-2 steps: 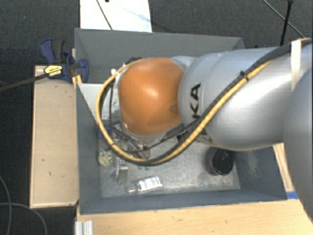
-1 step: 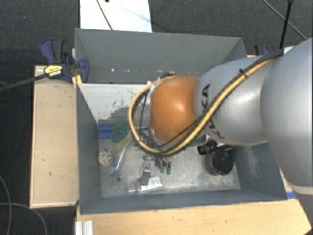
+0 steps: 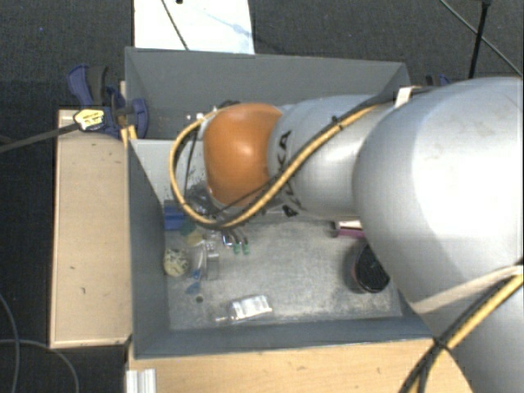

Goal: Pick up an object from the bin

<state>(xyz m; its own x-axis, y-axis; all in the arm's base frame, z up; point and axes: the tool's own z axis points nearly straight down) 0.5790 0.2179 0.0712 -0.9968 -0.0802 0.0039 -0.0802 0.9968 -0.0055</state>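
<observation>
The pincer (image 3: 211, 250) hangs low at the bin's (image 3: 149, 301) left end, probably to reach the clutter there; apart or together, I cannot tell. A speckled beige ball (image 3: 174, 262) lies just beside it at nine o'clock and a crinkled silver packet (image 3: 250, 306) at five.

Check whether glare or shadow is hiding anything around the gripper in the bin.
Camera view: no strong glare on the bin floor; the silvery wrapper by the front wall catches the light. Camera view again: the arm shades the left side, where the gripper hangs near a pale ball and a blue piece, both dim but visible.
</observation>
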